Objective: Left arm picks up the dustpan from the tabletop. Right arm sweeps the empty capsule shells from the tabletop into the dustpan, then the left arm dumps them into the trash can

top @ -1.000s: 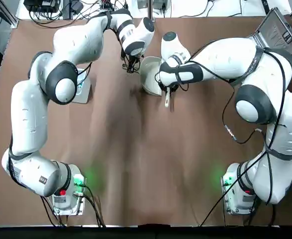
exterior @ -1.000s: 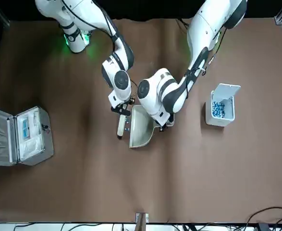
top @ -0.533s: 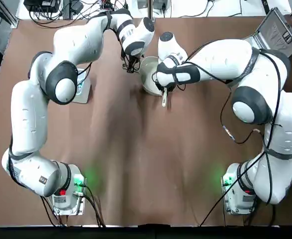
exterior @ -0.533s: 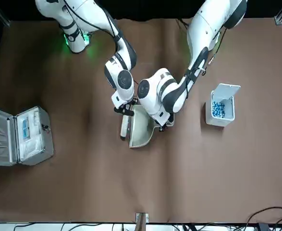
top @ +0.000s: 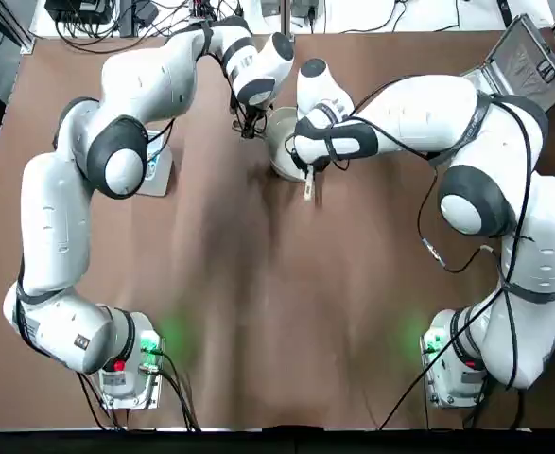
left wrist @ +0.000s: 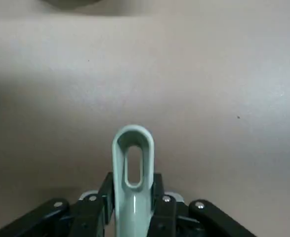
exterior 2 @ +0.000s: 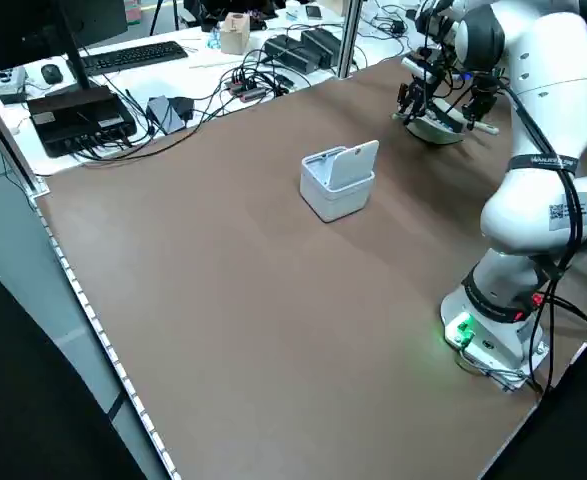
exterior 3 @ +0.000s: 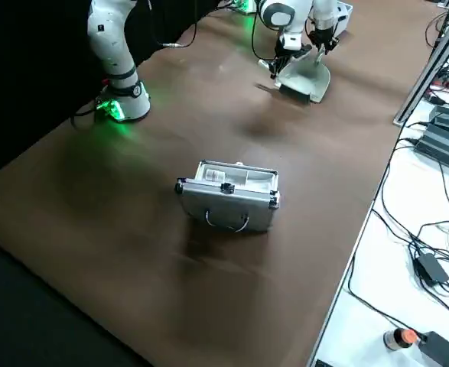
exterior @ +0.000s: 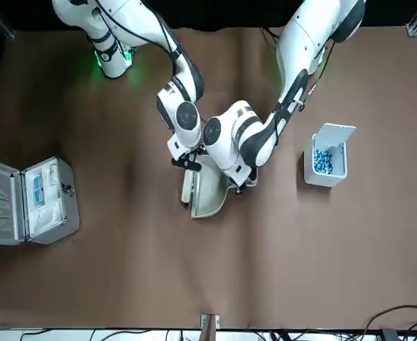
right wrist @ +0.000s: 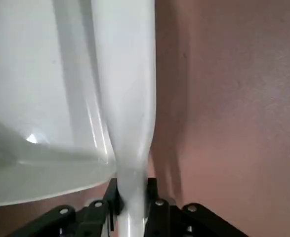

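At the far middle of the tabletop (exterior: pixel 279 263), the dustpan (exterior: pixel 212 190) ran left to right, handle pointing left in the left gripper's (left wrist: pixel 133 197) closed jaws, beside the brush (right wrist: pixel 130 74) clasped in the right gripper's (right wrist: pixel 132 202) jaws.

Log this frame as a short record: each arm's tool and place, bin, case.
left arm: fingers shut on the handle of the dustpan, far side of table
right arm: fingers shut on the white brush, beside the dustpan's scoop
trash can: lid up, blue capsule bits inside
silver case: open, robot's far right
loose shells: cannot tell
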